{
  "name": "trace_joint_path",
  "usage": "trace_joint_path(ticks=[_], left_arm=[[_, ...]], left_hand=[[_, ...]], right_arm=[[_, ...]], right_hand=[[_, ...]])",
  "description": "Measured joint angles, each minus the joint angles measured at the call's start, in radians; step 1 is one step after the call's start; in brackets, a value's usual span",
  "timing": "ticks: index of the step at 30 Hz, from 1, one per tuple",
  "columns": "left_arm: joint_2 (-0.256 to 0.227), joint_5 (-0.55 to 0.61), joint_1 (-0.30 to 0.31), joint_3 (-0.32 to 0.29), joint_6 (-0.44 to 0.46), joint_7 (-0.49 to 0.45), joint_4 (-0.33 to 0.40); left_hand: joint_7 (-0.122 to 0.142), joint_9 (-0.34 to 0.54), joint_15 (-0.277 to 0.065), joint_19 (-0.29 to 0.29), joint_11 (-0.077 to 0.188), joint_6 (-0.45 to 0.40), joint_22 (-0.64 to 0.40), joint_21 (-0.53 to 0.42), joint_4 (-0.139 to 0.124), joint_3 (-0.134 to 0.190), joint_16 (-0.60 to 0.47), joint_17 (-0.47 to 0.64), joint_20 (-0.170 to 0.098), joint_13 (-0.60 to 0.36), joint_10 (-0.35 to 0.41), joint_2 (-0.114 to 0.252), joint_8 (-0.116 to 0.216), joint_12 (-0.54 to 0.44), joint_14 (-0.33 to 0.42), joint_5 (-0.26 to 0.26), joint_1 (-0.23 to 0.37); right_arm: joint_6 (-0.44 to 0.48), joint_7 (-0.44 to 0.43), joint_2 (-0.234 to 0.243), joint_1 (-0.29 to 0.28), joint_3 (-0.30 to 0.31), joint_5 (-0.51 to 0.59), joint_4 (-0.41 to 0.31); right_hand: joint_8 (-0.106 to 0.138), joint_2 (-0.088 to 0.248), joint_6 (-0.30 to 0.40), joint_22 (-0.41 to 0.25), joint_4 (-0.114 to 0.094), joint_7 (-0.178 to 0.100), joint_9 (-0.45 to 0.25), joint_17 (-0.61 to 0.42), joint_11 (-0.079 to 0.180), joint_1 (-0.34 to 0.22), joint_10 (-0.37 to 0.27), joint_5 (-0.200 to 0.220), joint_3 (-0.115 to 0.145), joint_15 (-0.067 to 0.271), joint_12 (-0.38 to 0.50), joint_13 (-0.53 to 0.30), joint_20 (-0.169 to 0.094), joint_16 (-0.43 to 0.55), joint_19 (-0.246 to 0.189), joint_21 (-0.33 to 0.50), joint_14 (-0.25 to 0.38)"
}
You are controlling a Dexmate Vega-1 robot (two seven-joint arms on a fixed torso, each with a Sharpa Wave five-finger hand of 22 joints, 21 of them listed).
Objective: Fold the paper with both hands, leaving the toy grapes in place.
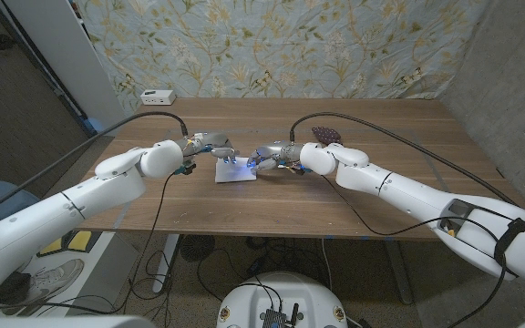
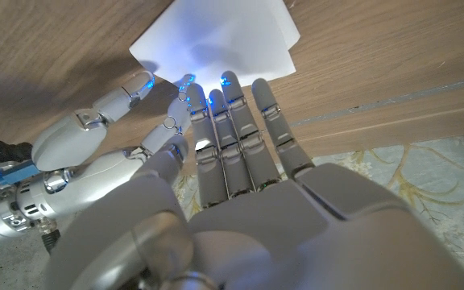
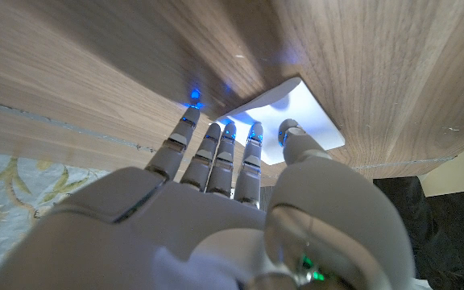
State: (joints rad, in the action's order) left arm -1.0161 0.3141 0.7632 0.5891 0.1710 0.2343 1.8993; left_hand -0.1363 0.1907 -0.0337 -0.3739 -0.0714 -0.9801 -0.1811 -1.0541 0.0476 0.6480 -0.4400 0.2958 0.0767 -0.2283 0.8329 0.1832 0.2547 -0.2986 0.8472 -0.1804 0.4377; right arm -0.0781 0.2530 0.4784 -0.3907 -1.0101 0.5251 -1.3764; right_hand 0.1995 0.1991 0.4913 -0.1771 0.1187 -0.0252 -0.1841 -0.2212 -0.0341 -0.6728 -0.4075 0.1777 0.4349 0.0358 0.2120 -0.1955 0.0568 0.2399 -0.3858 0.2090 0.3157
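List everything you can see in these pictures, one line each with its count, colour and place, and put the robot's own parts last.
paper: one, white, lying on the table's middle between the two hands.
toy grapes: one bunch, dark purple, on the table behind the right arm, apart from the paper.
power strip: one, white, at the table's far left edge.
table: one, brown wood.
cloth backdrop: one, pale blue-green with a leafy print, hanging behind the table.
left hand: one, grey, fingers reaching to the paper's left edge; contact is too fine to tell.
right hand: one, grey, fingers at the paper's right edge.
arms: two, white, with black cables running along them.
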Motion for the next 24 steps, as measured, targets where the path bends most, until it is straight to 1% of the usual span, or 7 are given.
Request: trace_joint_path(ticks=[1,5,8,10,17,22,24], left_arm=[[0.0,0.0,-0.011,0.004,0.0,0.007,0.006],[0.001,0.0,-0.016,0.007,0.0,0.033,0.009],[0.003,0.0,-0.022,0.011,0.004,0.06,0.011],[0.003,-0.001,-0.022,0.011,0.006,0.073,0.011],[0.006,-0.004,-0.034,0.023,0.028,0.127,0.011],[0.016,0.001,-0.055,0.045,0.049,0.167,0.001],[0.017,0.003,-0.056,0.047,0.056,0.18,0.0]], left_hand=[[-0.001,0.0,0.002,0.0,-0.001,-0.012,0.0,0.0,0.0,0.0,-0.012,0.011,0.0,-0.004,0.012,0.0,0.0,-0.007,0.009,0.0,0.0],[-0.015,0.003,0.006,-0.005,-0.01,-0.043,0.0,0.0,0.0,0.0,-0.061,0.058,0.005,-0.02,0.048,0.0,0.0,-0.019,0.032,0.0,0.0],[-0.015,0.007,0.003,-0.011,-0.011,-0.046,0.0,0.0,0.002,0.002,-0.071,0.074,0.0,-0.027,0.049,0.0,0.0,-0.021,0.035,0.0,0.0],[-0.015,0.007,0.003,-0.011,-0.011,-0.046,0.0,0.0,0.001,0.011,-0.071,0.078,0.0,-0.03,0.049,0.0,-0.002,-0.021,0.027,0.0,0.0],[-0.016,0.012,0.009,-0.011,-0.013,-0.004,0.0,0.006,-0.008,0.039,-0.047,0.066,0.0,-0.043,0.003,0.0,-0.028,-0.001,-0.018,-0.005,0.0],[-0.011,0.015,0.019,0.019,-0.009,0.041,0.003,0.023,-0.025,0.056,-0.007,0.041,0.018,-0.051,-0.042,0.001,-0.044,0.017,-0.068,-0.005,-0.015],[-0.009,0.017,0.019,0.027,-0.012,0.05,0.005,0.03,-0.028,0.059,0.0,0.036,0.016,-0.053,-0.05,-0.003,-0.048,0.018,-0.075,-0.005,-0.02]], right_arm=[[0.006,0.0,0.0,-0.001,0.0,0.001,-0.001],[0.011,0.001,0.003,-0.003,0.0,0.002,-0.006],[0.013,0.001,0.004,-0.005,0.0,0.003,-0.009],[0.013,0.001,0.004,-0.005,0.0,0.003,-0.01],[0.015,0.002,0.006,-0.007,0.0,0.004,-0.016],[0.016,0.003,0.008,-0.008,0.0,0.006,-0.019],[0.016,0.003,0.008,-0.008,0.0,0.006,-0.019]], right_hand=[[0.0,0.0,0.0,0.0,0.0,0.0,0.0,0.0,0.0,0.0,0.0,0.0,0.0,0.0,0.0,0.0,0.0,0.0,0.0,0.0,0.0],[0.0,0.0,0.0,0.0,0.0,0.0,0.0,0.0,0.0,0.0,0.0,0.0,0.0,0.0,0.0,0.0,0.0,0.0,0.0,0.0,0.0],[-0.004,0.0,0.0,0.0,0.0,0.0,0.0,0.0,0.0,0.0,0.0,0.0,0.0,0.0,0.0,0.0,0.0,0.0,0.0,0.0,0.0],[-0.004,0.0,0.0,0.0,0.0,0.0,0.0,0.0,0.0,0.0,0.0,0.0,0.0,0.0,0.0,0.0,0.0,0.0,0.0,0.0,0.0],[-0.004,0.0,0.0,0.0,0.0,0.0,0.0,0.0,0.0,0.0,0.0,0.0,0.0,0.0,0.0,0.0,0.0,0.0,0.0,0.0,0.0],[-0.004,-0.001,0.0,0.0,0.0,0.0,0.0,0.0,0.0,0.001,0.0,0.0,0.0,0.0,0.0,-0.002,0.0,0.0,0.0,0.0,0.0],[-0.004,-0.006,0.0,0.0,0.0,0.0,0.0,0.0,0.0,0.006,0.0,0.0,0.0,0.0,0.0,-0.002,0.0,0.0,0.0,0.0,0.0]])
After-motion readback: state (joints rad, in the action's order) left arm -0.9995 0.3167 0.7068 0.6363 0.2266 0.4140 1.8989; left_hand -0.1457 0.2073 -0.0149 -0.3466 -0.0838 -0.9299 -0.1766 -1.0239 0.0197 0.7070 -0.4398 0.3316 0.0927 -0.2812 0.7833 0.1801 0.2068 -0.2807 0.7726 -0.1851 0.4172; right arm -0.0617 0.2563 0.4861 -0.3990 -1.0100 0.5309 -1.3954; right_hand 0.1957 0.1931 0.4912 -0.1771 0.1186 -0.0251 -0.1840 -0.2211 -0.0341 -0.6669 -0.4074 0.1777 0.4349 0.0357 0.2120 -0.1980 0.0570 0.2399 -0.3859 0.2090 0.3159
